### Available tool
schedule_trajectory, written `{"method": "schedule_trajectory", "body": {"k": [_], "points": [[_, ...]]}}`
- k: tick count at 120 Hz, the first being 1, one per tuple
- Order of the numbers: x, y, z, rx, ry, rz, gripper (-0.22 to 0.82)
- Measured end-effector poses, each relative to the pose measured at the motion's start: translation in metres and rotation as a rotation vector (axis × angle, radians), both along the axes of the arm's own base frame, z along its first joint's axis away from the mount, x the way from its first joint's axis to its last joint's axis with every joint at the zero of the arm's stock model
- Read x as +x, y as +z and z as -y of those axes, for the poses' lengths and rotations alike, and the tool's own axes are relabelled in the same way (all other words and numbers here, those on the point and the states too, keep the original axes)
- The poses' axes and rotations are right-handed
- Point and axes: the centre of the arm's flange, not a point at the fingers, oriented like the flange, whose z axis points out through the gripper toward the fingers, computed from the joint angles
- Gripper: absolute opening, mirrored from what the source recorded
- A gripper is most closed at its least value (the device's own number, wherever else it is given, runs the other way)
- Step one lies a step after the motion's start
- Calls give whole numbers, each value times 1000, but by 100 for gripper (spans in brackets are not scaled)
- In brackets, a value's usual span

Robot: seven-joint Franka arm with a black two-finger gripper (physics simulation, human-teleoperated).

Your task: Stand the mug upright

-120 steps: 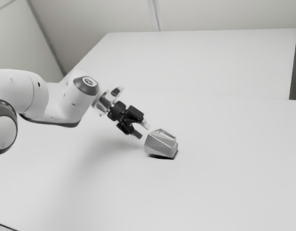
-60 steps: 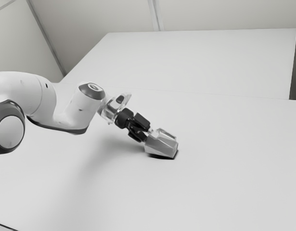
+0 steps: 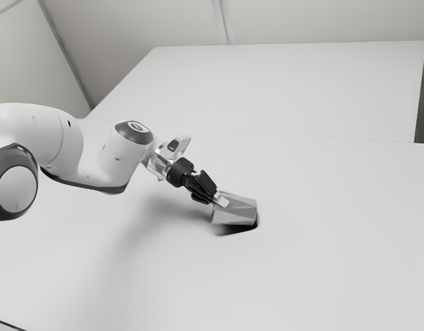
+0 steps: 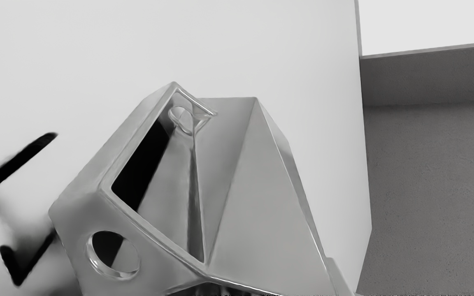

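Note:
The faceted grey metallic mug (image 3: 236, 211) is on its side in the exterior view, with a dark shadow under it on the table. My gripper (image 3: 220, 200) reaches down to it from the exterior view's left, its fingers closed on the near end of the mug. Close up in the wrist view, the mug (image 4: 261, 193) shows flat slanted faces and an angular frame with round holes, probably its handle. How deep the fingers sit on the mug is hidden.
The white tabletop (image 3: 322, 262) spreads around the mug. Farther back stands another large white surface (image 3: 287, 89). Past the table's edge, the wrist view shows a grey floor (image 4: 430, 185).
My gripper moved toward the exterior view's right and down to the mug, and its fingers closed on it. The mug turned and shifted slightly to that side; its handle has rolled out of sight in the exterior view.

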Motion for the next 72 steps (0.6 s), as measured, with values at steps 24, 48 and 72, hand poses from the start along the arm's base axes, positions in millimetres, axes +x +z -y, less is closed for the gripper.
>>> {"method": "schedule_trajectory", "body": {"k": [24,48,72], "points": [[-2,17,2,24,-39,41,-17],[-3,87,-10,235,-169,149,-18],[-7,124,-15,568,-296,198,-18]]}}
